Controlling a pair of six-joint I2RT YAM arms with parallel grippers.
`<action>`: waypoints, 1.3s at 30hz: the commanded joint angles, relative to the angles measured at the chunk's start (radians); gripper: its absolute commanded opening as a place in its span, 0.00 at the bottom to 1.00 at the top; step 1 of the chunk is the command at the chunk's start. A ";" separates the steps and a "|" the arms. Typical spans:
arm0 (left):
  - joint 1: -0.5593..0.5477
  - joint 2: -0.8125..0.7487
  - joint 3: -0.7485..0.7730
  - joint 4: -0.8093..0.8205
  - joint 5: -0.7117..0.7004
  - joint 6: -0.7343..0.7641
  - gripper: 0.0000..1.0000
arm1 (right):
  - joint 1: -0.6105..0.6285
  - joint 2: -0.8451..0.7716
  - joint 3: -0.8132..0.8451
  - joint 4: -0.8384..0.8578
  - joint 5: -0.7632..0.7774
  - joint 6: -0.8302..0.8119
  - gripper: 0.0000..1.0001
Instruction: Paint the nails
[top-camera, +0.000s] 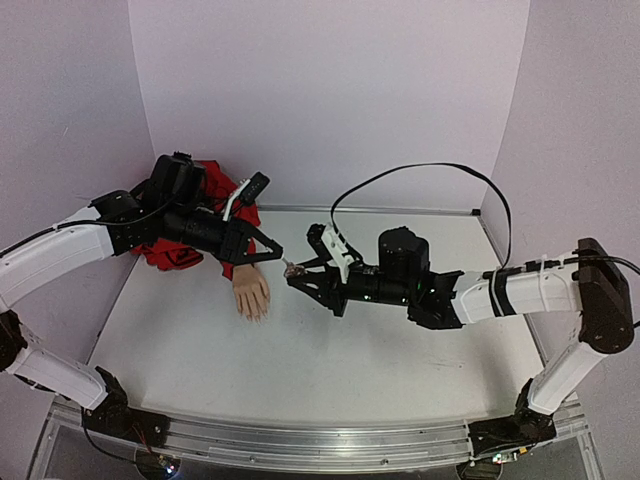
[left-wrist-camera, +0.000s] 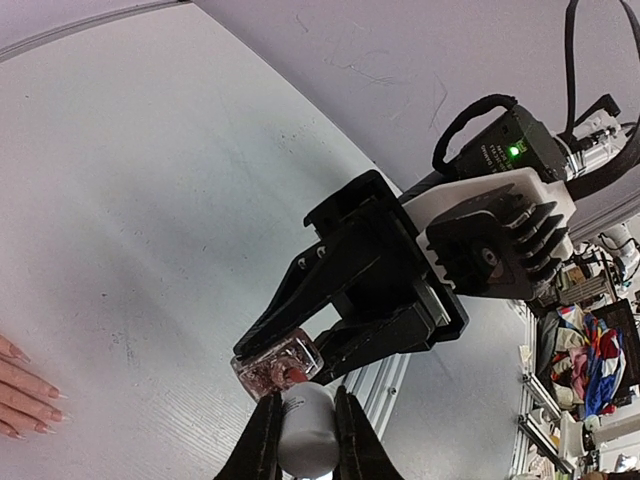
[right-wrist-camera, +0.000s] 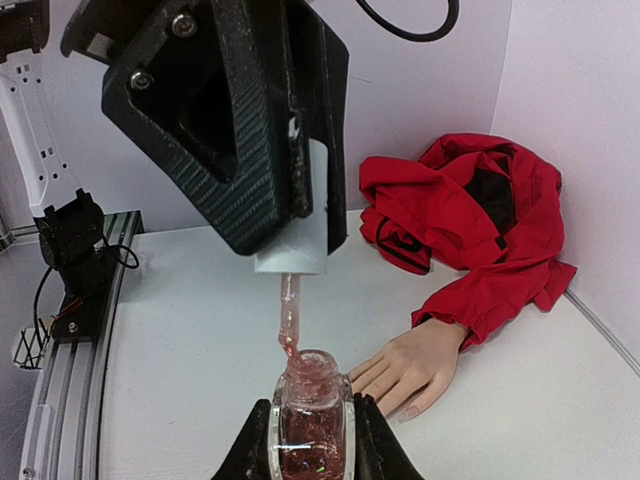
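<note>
Small, pale, pointed nails (left-wrist-camera: 56, 394) are seen on a flesh-coloured mannequin hand (top-camera: 252, 293) laid on the white table (top-camera: 350, 350), left of centre. A white cap (left-wrist-camera: 307, 440) is clamped by the left gripper (left-wrist-camera: 307, 402), a polish bottle (right-wrist-camera: 311, 385) by the right gripper (right-wrist-camera: 312, 428). The table is enclosed by lilac walls (top-camera: 330, 90).

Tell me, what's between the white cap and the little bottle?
A thin brush stem, wet with pink polish, runs from cap to bottle; the right wrist view shows it.

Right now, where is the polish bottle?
Top view: the polish bottle is clamped in the right gripper, mid-table, just right of the mannequin hand, with the left gripper's white-capped brush at its mouth.
</note>
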 joint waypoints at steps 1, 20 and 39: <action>-0.006 0.000 0.062 0.004 -0.013 0.030 0.00 | 0.005 -0.007 0.056 0.079 -0.012 -0.001 0.00; -0.032 0.029 0.091 -0.048 -0.084 0.067 0.00 | 0.006 0.007 0.085 0.080 -0.002 0.003 0.00; -0.072 0.128 0.171 -0.256 -0.334 0.071 0.00 | 0.073 0.137 0.190 0.167 0.447 -0.140 0.00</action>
